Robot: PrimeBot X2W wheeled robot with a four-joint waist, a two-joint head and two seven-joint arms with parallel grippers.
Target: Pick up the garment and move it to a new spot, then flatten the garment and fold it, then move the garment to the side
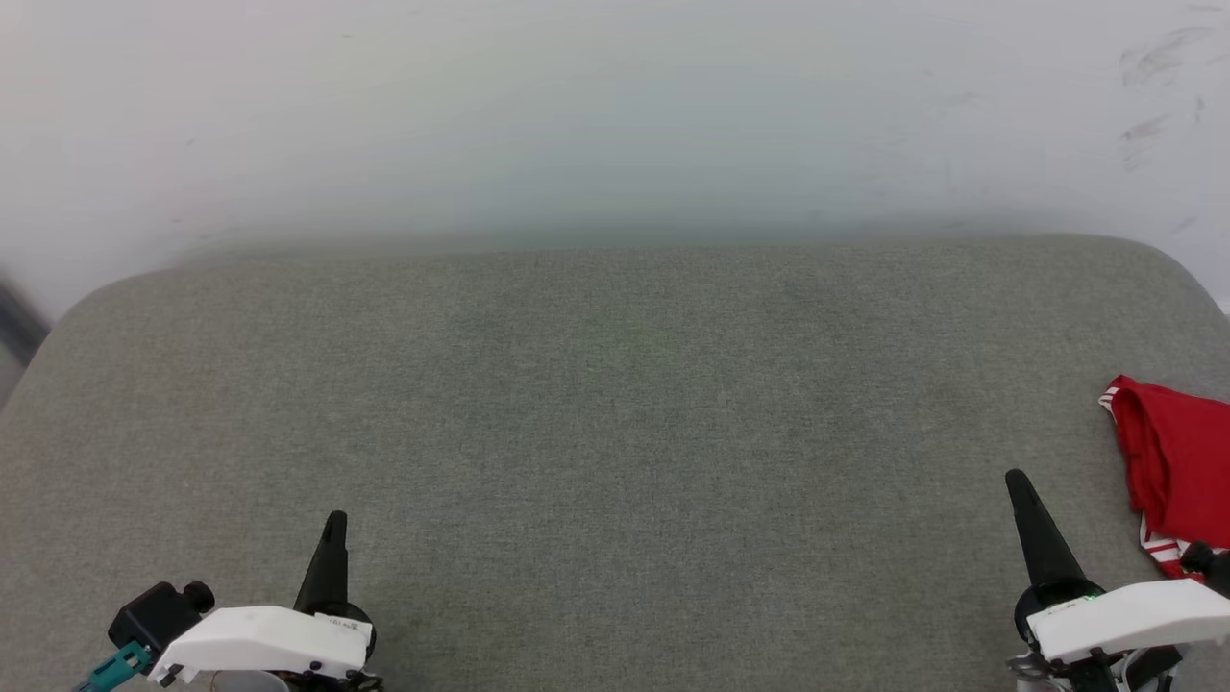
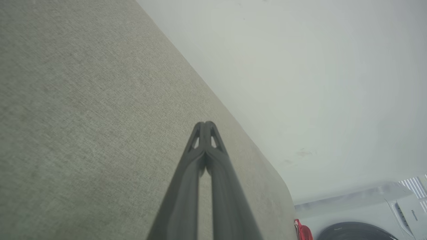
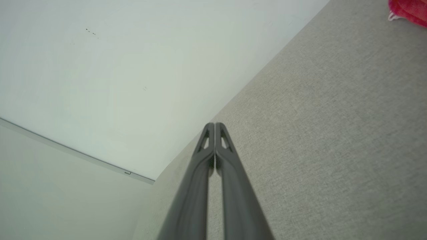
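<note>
The garment (image 1: 1177, 461), a red jersey with red-and-white striped trim, lies folded at the far right edge of the grey pad (image 1: 615, 404), and part of it runs out of the head view. The rest of the pad is bare up to the white wall (image 1: 615, 115) behind it.

Both grippers hover over the pad's near edge with nothing in them. The left gripper (image 1: 333, 524) is at the pad's near left, well apart from the jersey. The right gripper (image 1: 1017, 481) is at the near right, close beside the jersey but not touching it. Each pair of fingers is pressed together, as both wrist views show plainly.

The main risk is the jersey's position so near the pad's edge. If the closed right fingers nudge it sideways, it may slide off the pad. A grab at the striped trim alone may lift one layer and leave the rest dragging. The left arm would have to cross the whole pad to help.
</note>
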